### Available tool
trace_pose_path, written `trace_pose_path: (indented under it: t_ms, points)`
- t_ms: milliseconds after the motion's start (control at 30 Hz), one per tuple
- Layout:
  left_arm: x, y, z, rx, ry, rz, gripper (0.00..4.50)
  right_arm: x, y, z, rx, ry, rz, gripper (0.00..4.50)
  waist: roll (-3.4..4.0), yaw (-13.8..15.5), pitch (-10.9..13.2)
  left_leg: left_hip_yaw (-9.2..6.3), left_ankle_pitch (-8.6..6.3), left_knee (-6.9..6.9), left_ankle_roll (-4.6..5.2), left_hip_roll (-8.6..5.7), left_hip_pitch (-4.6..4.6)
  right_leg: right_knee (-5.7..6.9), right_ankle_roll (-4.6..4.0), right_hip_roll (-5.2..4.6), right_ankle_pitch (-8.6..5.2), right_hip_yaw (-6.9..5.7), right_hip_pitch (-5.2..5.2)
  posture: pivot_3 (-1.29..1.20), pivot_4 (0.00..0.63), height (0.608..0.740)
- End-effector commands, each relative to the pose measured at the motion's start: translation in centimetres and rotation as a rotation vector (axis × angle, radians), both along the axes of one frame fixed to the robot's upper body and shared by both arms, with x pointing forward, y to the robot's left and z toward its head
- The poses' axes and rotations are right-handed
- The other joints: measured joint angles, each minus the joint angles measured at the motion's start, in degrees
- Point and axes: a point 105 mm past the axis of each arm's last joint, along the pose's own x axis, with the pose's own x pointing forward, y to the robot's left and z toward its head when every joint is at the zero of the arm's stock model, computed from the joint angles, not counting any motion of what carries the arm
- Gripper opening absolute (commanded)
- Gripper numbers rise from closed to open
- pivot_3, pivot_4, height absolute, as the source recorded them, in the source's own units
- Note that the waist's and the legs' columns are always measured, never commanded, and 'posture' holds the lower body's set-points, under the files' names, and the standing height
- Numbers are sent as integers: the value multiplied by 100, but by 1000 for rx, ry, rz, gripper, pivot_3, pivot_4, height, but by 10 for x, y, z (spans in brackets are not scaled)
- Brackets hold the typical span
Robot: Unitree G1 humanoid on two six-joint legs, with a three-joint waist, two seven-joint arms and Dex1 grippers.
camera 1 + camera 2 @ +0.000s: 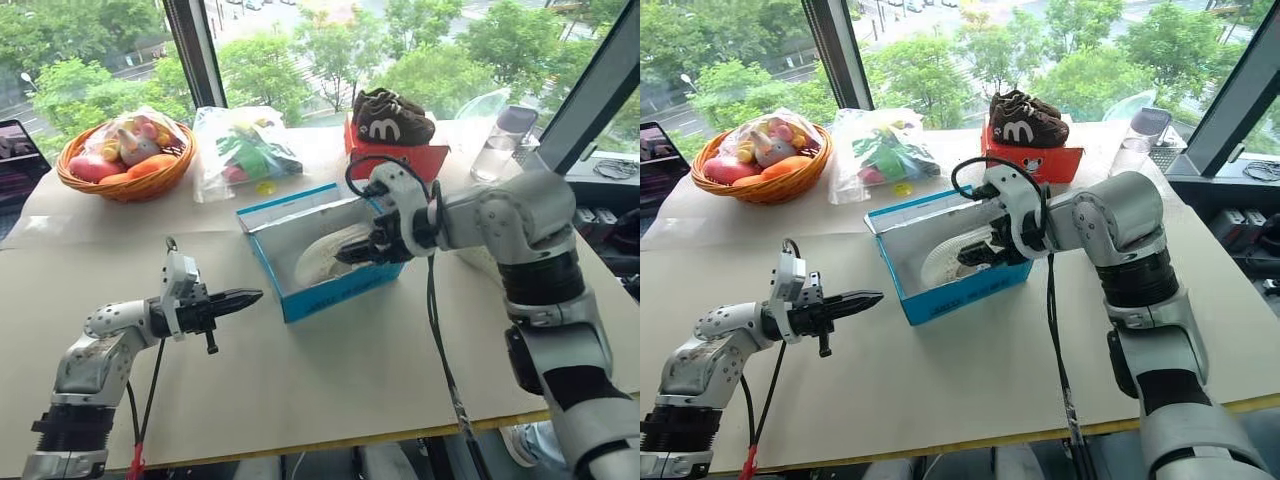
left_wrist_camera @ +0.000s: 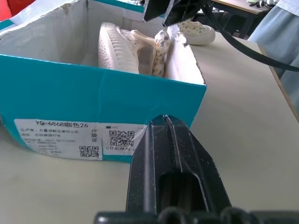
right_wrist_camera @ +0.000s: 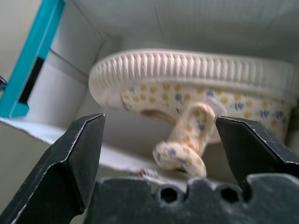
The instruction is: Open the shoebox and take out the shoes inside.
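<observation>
left gripper [image 1: 245, 297] jaws shut, empty, near-left of shoebox [image 1: 330, 288] | shoebox mid-desk, lid off — one cream shoe [image 2: 126, 46] on its side inside | right gripper [image 1: 350, 250] jaws wide, empty, over box — best lowered astride the strap, then closed

Blue shoebox [image 1: 335, 290] open — cream shoe [image 3: 196, 79] inside, on its side

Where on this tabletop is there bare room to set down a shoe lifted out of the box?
Free: the table's near strip, between the left gripper and the right arm. Crowded: the far edge, with fruit basket, plastic bag, red box bearing brown shoes, behind the open shoebox.
</observation>
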Motion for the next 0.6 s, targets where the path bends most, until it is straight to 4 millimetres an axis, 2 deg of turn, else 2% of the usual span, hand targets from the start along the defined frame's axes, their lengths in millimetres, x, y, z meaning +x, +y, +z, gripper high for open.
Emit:
trace_pose_path:
  t_ms: [33, 167, 367, 600]
  points:
    - [0, -3, 7, -2, -43, -12, 0, 0, 0, 0, -60, -50, 60, 4440, 0, -47, 0, 0, 1, 2, 1, 2, 2, 1, 2, 2, -1, 1, 2, 0, 150, 740]
    - [0, -5, 6, -5, -40, -14, 0, 8, 1, -9, -94, -49, 77, 4440, -1, -104, -1, 2, 1, 3, 1, 2, 16, 2, 8, 3, -5, 3, 15, 0, 150, 740]
    - [0, -7, 6, -11, -38, -19, 0, 32, 1, -25, -107, -7, 32, 4440, -3, -98, -2, 3, 1, 4, 1, 1, 18, 4, -3, 2, 2, 6, 16, 0, 150, 740]
    - [2, -9, 8, -19, -46, -18, 0, 39, -2, -54, -143, 91, 21, 4440, -13, -75, -9, 3, 0, 8, 1, -1, 19, 6, -9, 0, 7, 5, 19, 0, 150, 740]
